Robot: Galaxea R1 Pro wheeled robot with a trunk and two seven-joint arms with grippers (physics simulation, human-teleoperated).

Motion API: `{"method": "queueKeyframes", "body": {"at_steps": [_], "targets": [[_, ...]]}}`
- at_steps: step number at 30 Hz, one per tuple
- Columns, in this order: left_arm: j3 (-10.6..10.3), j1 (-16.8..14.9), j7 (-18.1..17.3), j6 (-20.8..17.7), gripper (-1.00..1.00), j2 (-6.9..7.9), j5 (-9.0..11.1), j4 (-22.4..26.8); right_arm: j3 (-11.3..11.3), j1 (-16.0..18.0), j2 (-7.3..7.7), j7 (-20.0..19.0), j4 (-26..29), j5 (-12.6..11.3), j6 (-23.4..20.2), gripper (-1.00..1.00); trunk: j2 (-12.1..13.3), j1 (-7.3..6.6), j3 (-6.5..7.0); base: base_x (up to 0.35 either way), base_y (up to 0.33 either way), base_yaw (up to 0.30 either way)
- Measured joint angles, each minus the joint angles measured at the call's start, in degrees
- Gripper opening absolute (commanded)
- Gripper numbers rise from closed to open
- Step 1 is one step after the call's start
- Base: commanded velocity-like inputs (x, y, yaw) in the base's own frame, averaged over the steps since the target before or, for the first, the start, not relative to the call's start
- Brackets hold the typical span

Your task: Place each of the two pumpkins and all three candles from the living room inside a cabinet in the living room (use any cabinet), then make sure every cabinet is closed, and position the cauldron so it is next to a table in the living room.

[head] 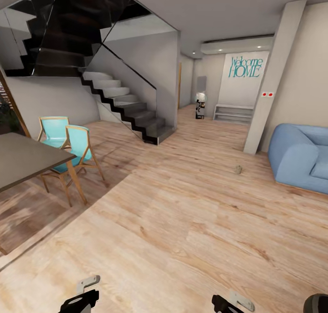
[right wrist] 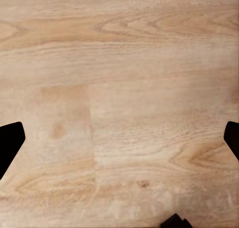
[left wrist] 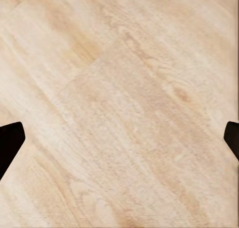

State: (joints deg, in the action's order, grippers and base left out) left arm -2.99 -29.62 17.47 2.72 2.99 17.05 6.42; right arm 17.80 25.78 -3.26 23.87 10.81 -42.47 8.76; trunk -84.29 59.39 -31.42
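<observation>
Robot was out on open wood floor (head: pixel 182 222) here, nothing in either hand. Left gripper (left wrist: pixel 119 138) hung over bare planks with its dark fingertips (left wrist: pixel 9 143) way out at the edges of the left wrist view, so spread wide, nothing between them. Same deal with the right gripper (right wrist: pixel 119 138): fingers (right wrist: pixel 10 141) far apart, just wood grain under it. In the head view both grippers poked in at the bottom edge, left (head: pixel 79 299) and right (head: pixel 228 303), low over the floor.

As for the task stuff, the one maybe-candidate was a small brownish lump (head: pixel 238 169) sitting on the floor just left of the blue sofa (head: pixel 298 156). Too small and blurry to say what it was.

Rest of the room: a dark table (head: pixel 23 160) at the left with two turquoise chairs (head: pixel 75 146) tucked beside it, dark stairs (head: pixel 127 108) behind them with a glass rail. Down the hall there was a "Welcome HOME" sign (head: pixel 246 67) on the far wall above a low white shelf (head: pixel 233 113), and a slanted white column (head: pixel 271 80) stood near the sofa.
</observation>
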Motion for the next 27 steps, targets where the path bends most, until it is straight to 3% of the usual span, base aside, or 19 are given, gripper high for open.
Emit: {"method": "queueKeyframes", "body": {"at_steps": [27], "targets": [[0.0,0.0,0.0,0.0,1.0,0.04,0.0,0.0,-0.1,0.0,0.01,0.0,-0.1,-0.2,0.0,1.0,0.0,0.0,-0.09,0.314,0.0,-0.259]]}}
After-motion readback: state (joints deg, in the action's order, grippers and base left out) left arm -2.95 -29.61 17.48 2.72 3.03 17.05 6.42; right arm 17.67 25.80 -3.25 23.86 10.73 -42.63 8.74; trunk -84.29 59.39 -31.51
